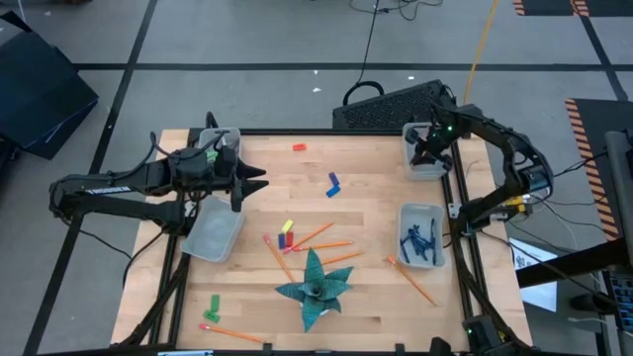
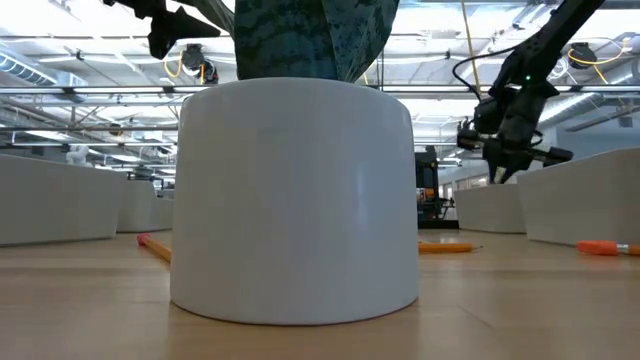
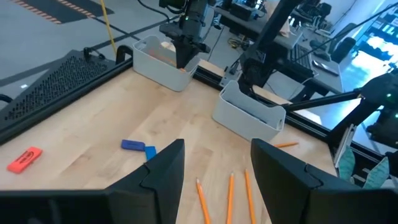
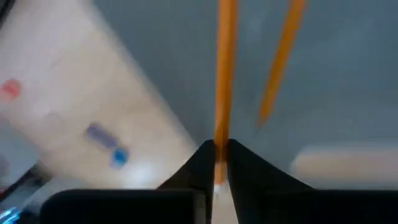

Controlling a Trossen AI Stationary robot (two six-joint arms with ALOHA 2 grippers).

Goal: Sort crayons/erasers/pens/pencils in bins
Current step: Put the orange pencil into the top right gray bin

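Observation:
Four translucent bins stand on the wooden table: far left point(image 1: 220, 141), near left point(image 1: 213, 231), far right point(image 1: 425, 163), and near right point(image 1: 420, 235), which holds dark blue pens point(image 1: 415, 243). My right gripper point(image 1: 427, 148) hangs over the far right bin, shut on an orange pencil point(image 4: 224, 74). A second pencil point(image 4: 283, 56) lies in that bin. Several loose pencils point(image 1: 312, 237) lie mid-table. My left gripper point(image 1: 252, 183) is open and empty, right of the left bins, pointing toward the table's right. My right gripper pinches one end of the orange pencil point(image 4: 219, 140) between its two fingertips point(image 4: 239, 163). The fingers come from above, pointing down into the far right bin. The pencil runs on from the fingertips in line with the fingers. Whether its lower end touches the bin's floor does not show.
A potted plant point(image 1: 315, 287) in a white pot point(image 2: 295, 200) stands near the table's front. Small pieces lie loose: red point(image 1: 299, 147), blue point(image 1: 333, 184), yellow point(image 1: 288, 227), green point(image 1: 213, 307). More pencils lie at the near right point(image 1: 410, 280) and near left point(image 1: 232, 333).

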